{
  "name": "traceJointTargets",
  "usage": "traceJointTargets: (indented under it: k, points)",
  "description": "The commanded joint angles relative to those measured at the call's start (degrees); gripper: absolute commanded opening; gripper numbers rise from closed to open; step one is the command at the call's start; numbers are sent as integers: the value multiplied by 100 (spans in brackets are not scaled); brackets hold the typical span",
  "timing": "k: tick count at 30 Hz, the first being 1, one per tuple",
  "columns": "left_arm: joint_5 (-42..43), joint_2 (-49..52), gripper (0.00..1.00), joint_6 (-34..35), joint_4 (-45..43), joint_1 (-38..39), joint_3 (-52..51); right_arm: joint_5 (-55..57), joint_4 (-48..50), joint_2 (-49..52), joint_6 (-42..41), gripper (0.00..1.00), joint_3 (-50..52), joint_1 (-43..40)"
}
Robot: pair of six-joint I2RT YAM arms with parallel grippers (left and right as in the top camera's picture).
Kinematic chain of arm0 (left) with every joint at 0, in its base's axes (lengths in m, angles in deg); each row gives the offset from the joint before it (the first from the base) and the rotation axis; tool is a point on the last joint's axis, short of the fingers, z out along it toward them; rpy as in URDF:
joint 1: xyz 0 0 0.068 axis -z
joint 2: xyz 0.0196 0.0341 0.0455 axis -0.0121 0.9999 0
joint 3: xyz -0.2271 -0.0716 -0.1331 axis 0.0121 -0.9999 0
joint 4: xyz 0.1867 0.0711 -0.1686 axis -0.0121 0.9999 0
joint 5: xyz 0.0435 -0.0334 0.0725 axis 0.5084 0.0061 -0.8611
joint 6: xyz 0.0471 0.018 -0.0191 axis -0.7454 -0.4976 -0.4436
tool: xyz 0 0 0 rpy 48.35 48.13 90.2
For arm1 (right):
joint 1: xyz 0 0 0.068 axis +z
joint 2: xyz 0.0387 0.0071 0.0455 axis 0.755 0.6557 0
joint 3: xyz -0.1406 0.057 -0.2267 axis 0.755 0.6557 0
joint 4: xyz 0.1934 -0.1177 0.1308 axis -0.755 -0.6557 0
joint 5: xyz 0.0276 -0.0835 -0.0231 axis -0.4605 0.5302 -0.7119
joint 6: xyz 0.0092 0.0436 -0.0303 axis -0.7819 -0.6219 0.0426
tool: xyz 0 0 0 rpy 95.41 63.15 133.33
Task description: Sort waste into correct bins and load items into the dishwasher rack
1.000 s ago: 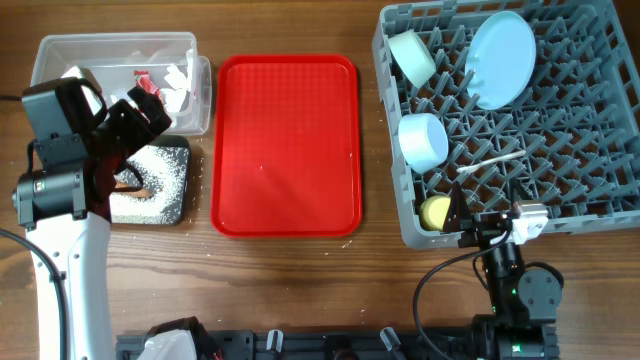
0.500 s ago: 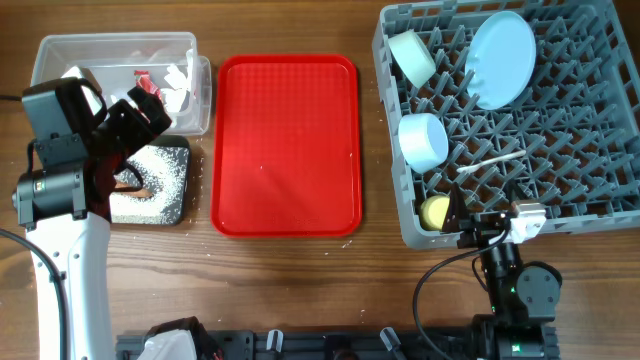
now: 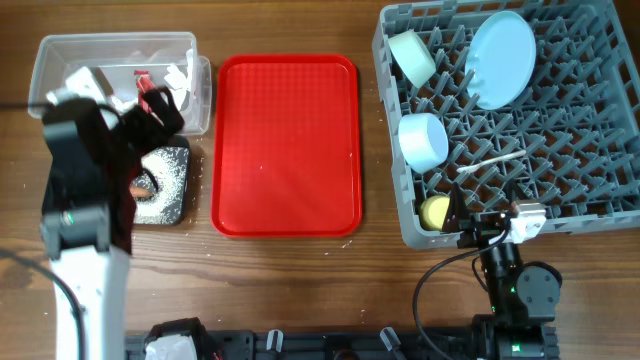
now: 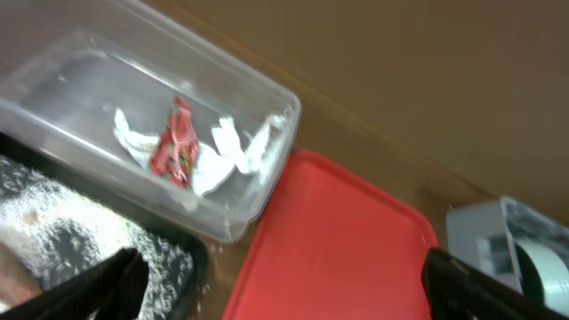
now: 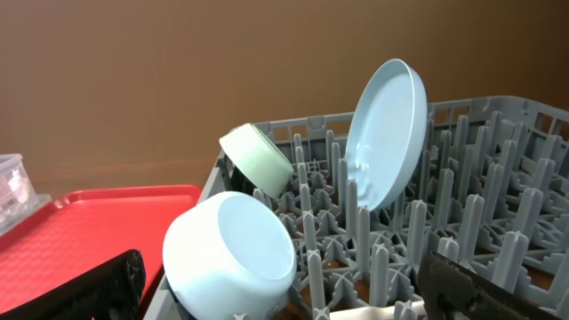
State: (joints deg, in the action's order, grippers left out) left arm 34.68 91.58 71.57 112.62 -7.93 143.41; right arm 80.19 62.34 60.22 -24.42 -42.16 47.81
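Note:
The clear tub (image 3: 120,45) holds the red wrapper (image 3: 148,80) and white paper (image 3: 180,78); both also show in the left wrist view, wrapper (image 4: 176,142) and paper (image 4: 236,147). The black tray (image 3: 178,205) holds white grains (image 3: 165,170) and an orange-brown piece (image 3: 143,185). My left gripper (image 3: 165,115) hangs open and empty over the tub's near edge (image 4: 289,289). The grey rack (image 3: 590,210) holds the plate (image 3: 500,58), whitish bowl (image 3: 412,57), light blue bowl (image 3: 423,140), yellow cup (image 3: 435,212) and spoon (image 3: 492,163). My right gripper (image 5: 284,293) is open and empty at the rack's front edge.
The flat red serving tray (image 3: 287,145) lies bare between the bins and the rack. A few grains lie on the wood beside the black tray (image 4: 191,258). The right wrist view shows the plate (image 5: 387,133) upright among pegs.
My left arm has turned slightly, and its wrist now points toward the tub. The right arm has not moved.

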Motion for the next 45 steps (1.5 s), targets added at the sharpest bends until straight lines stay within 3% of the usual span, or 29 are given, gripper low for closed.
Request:
traceJointTargets:
  k: [1,3,7,15,26,34,45]
  points:
    - [505,-1058,100,-72,-1482,28,-1646,70,11,-39,-101,100,15,17]
    - [544,-1698,100,-72,-2149,87,-2406,70,13,-39,-103,100,15,17]
    - [546,-3456,100,-802,-3287,214,-3893,70,13,-39,-103,100,15,17]
    - [498,-5130,100,-1530,-3322,551,-4883,70,11,-39,-103,100,15,17]
    - [345,-6072,100,-1550,-3244,562,-5707,70,13,-39,-103,100,15,17]
    - [422,-6116,100,-1519,-2306,564,-5707,70,13,-39,-103,100,15,17]
    - [452,-6092,100,-1414,-2288,564,-5707,70,11,-39,-101,100,15,17]
